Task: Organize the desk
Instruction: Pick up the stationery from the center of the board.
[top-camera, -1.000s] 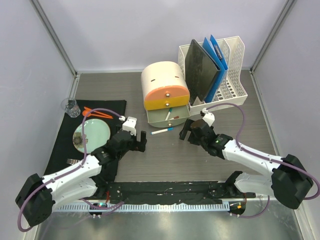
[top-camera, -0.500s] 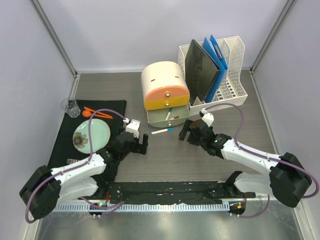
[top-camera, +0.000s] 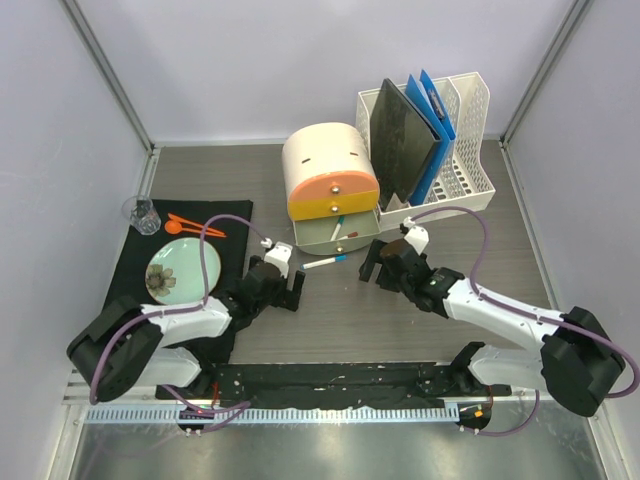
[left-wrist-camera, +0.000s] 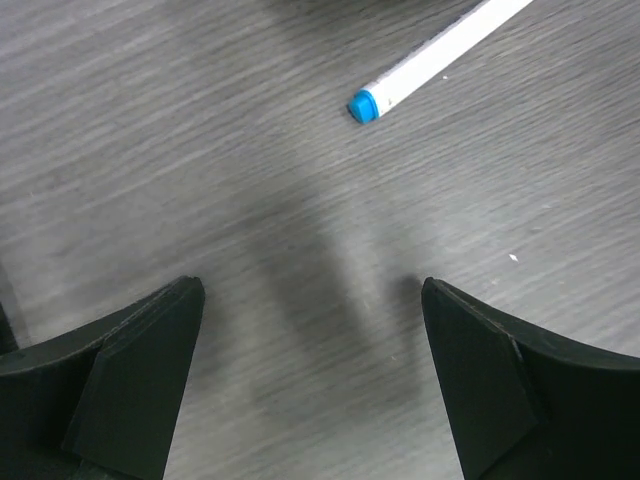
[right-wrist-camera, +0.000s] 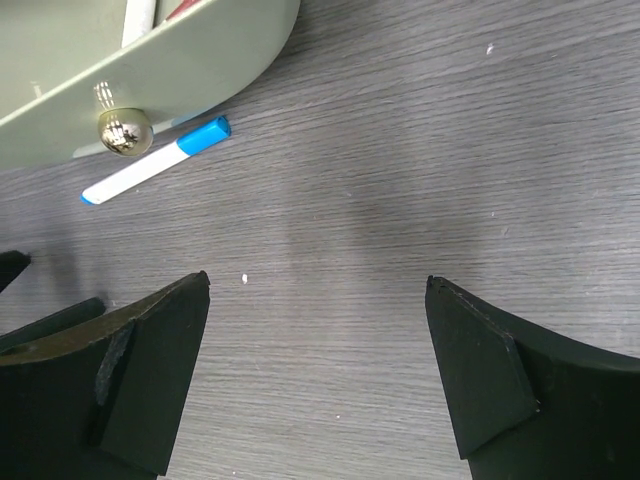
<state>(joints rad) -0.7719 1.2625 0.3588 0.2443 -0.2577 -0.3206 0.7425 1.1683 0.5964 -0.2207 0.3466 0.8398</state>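
Left gripper (top-camera: 292, 288) has come down just right of the black cloth mat (top-camera: 120, 270) in the last second. It now sits low over bare tabletop, just short of the white marker pen with a blue cap (top-camera: 325, 262). Its jaws are spread wide with nothing between them; in the left wrist view the pen's blue-tipped end lies ahead of the fingers, not yet between them. Right gripper (top-camera: 372, 262) hasn't budged, parked on the pen's other side, jaws also spread and empty. The dark grey-brown wood-grain desk (top-camera: 350, 325) is the floor under both grippers, with metal rails round it. The pen lies loose on it just in front of the open grey-green drawer (top-camera: 335, 232) of the cream-and-orange rounded drawer box (top-camera: 320, 155). My read: the left arm is lining up on the pen, likely bound for that drawer; this is approach only, no grasp yet. The pale green round plate (top-camera: 185, 272), orange spoon (top-camera: 185, 225), clear glass (top-camera: 142, 213) and white plastic file rack (top-camera: 478, 110) with its folders look unshifted.
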